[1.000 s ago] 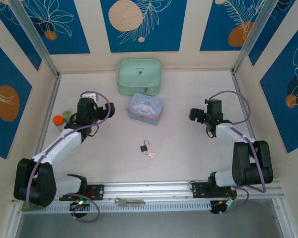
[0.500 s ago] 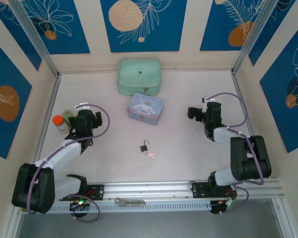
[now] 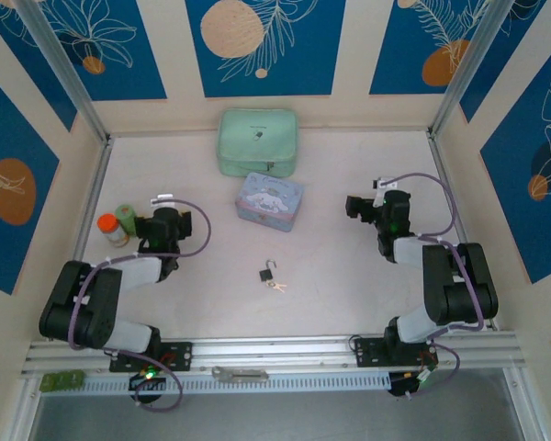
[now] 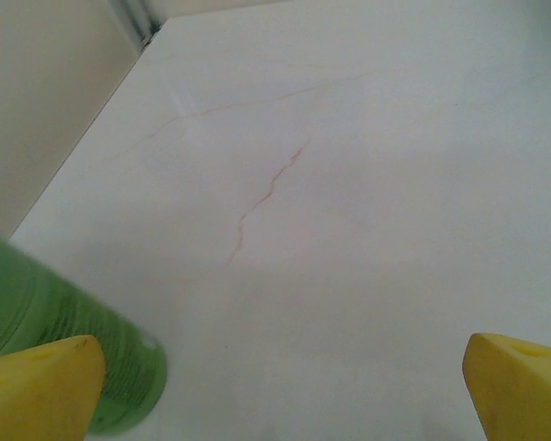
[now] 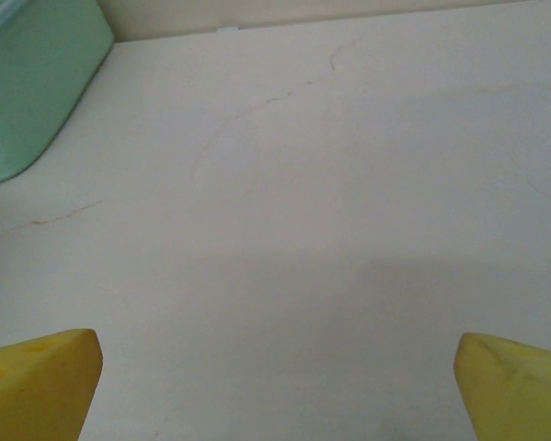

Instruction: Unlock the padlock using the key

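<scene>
Padlock sits on the table near ctr-front: black body w/ a thin shackle on its far side. It's too small to tell if the shackle is latched. Key lies just beside it on the near-right; touching or a hair apart can't be told. Nothing grips either one.

L gripper: the wrist cam shows its two yellow fingertips at opposite edges of the frame, spread wide, w/ nothing btwn them but bare tabletop. A green bottle stands right by the left-hand tip, partly behind it; contact can't be told. In the top view the L arm is folded low on the left side. Its wrist is near the green bottle and an orange-capped bottle by the left wall, well apart from the padlock.

R gripper: also spread wide, w/ yellow tips in the bottom corners, empty, bare table ahead. The edge of a mint-green case shows at upper left of that view. In the top view the R arm is folded on the right side, wrist well apart from padlock & key.

A light-blue cartoon tin sits beyond the padlock, w/ the mint-green case just behind it toward the back wall. A long grey metal tool lies on the front rail btwn the arm bases.
</scene>
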Available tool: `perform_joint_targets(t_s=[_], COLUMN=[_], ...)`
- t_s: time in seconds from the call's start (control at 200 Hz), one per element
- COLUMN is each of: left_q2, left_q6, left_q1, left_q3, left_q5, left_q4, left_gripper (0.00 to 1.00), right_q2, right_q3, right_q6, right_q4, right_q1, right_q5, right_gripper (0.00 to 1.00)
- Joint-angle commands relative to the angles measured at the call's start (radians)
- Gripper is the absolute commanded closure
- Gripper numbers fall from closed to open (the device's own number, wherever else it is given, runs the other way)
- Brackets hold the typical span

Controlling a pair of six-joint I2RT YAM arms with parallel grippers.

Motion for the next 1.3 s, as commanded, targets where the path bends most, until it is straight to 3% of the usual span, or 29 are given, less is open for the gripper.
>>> perform_joint_targets(t_s=[0.0,0.055,0.125,0.205,0.265,0.34,0.395,1.295], left_q2=[0.018,0.041,0.114,0.092,0.182,0.125,0.160,0.150], left_q6=[0.119,0.147,0.139,0.117,0.137,0.100,0.106,0.102], left_q1=[0.012,0.020,0.039,0.059,0.077,0.096,0.104,0.104], left_q3=[-0.001,-0.063,-0.139,-0.148,-0.139,-0.089,-0.087,-0.085], left_q5=[0.093,0.121,0.132,0.210,0.276,0.301,0.305,0.301], left_q4=[0.149,0.318,0.542,0.491,0.594,0.389,0.452,0.431], left_gripper=[0.01,0.01,0.01,0.01,0.01,0.01,0.01,0.01], right_q2=[0.037,0.002,0.019,0.019,0.014,0.012,0.013,0.014], right_q3=[-0.114,-0.082,-0.094,-0.091,-0.090,-0.091,-0.090,-0.088], right_q6=[0.003,-0.005,-0.014,-0.015,-0.015,-0.014,-0.016,-0.016], right_q4=[0.272,0.141,0.196,0.190,0.179,0.175,0.178,0.176], right_q1=[-0.032,-0.030,-0.014,-0.016,-0.016,-0.016,-0.016,-0.016], right_q5=[-0.104,-0.093,-0.062,-0.066,-0.068,-0.068,-0.067,-0.070], right_gripper=[0.01,0.01,0.01,0.01,0.01,0.01,0.01,0.01])
